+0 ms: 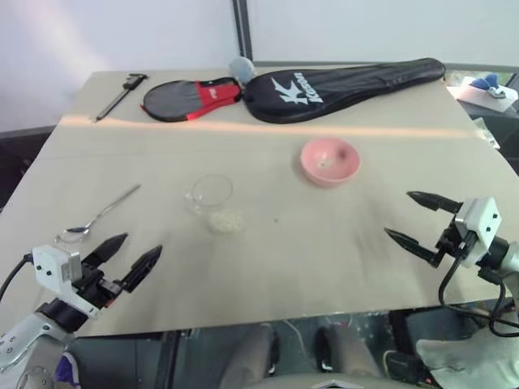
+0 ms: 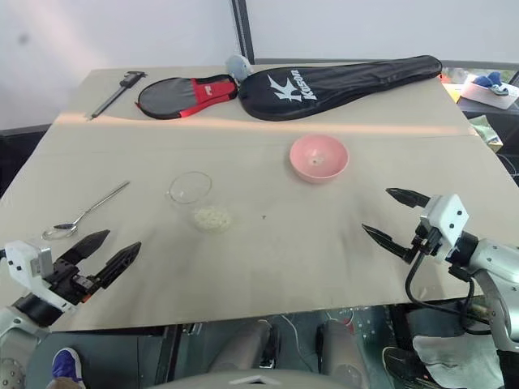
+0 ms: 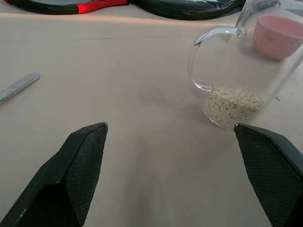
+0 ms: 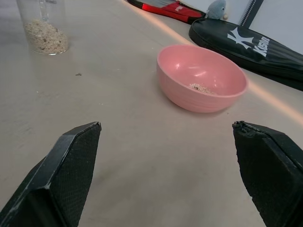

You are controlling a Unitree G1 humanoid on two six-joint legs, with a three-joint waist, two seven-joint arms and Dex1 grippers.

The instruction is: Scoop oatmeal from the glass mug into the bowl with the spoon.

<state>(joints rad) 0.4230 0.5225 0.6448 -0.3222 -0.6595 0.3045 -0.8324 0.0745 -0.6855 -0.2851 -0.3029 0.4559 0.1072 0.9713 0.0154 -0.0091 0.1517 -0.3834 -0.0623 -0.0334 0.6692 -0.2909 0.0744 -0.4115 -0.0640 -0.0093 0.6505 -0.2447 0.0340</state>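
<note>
The glass mug (image 1: pixel 212 193) stands upright left of the table's middle, with a clump of oatmeal (image 1: pixel 225 220) in its bottom. To its right and a little farther back sits the pink bowl (image 1: pixel 330 160), holding a few oatmeal grains (image 4: pixel 201 88). The silver spoon (image 1: pixel 97 215) lies flat on the table to the left of the mug. My left gripper (image 1: pixel 143 243) is open near the front left edge, just in front of the spoon's head, with nothing between its fingers. Open and empty too, my right gripper (image 1: pixel 398 214) hovers at the front right and points toward the bowl.
A black racket cover (image 1: pixel 340 85) and a red-and-black paddle case (image 1: pixel 190 97) lie along the far edge, with a dark caliper (image 1: pixel 122 93) at the far left. A white box (image 1: pixel 486 91) sits beyond the far right corner. The table's front edge runs a little nearer to me than both grippers.
</note>
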